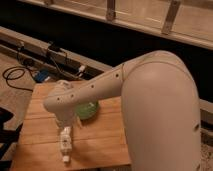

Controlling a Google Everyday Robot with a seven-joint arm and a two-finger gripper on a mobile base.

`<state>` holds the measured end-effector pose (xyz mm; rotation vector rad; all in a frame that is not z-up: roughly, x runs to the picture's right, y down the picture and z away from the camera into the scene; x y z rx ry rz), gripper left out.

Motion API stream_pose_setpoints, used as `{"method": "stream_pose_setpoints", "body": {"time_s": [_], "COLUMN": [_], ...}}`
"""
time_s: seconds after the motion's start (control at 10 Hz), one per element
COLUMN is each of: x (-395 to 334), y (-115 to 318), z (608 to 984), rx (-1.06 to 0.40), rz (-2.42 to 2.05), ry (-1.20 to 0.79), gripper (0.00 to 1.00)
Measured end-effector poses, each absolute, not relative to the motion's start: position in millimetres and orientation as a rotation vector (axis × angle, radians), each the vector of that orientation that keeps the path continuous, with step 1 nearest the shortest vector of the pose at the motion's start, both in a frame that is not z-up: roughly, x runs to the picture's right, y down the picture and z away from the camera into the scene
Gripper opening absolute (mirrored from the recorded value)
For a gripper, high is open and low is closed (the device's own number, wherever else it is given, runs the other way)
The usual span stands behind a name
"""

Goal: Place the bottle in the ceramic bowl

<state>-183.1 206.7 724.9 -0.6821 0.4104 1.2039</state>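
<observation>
The bottle (65,142) is slim and whitish with a pale label. It points toward the front edge of the wooden table (105,145), cap end nearest the camera. My gripper (63,122) is right above the bottle's far end, not touching or holding it. The ceramic bowl (88,111) is green and sits just right of the gripper, its far side hidden by my forearm (95,90). The bottle is outside the bowl, to its front left.
The table's left edge (25,130) and front edge are close to the bottle. Black cables (20,75) and a power strip (55,50) lie on the floor behind the table. A dark wall with a railing runs along the back.
</observation>
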Motion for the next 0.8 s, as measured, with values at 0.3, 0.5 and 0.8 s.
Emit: {"method": "stream_pose_setpoints", "body": {"time_s": [0.3, 0.5, 0.8], "x": [-194, -202, -220], "y": [214, 218, 234], "z": [734, 735, 738], "rx": [-0.716, -0.736, -0.773], "rz": [1.203, 1.206, 1.194], "ry": [0.412, 0.409, 0.423], "gripper": [0.65, 0.65, 0.65]}}
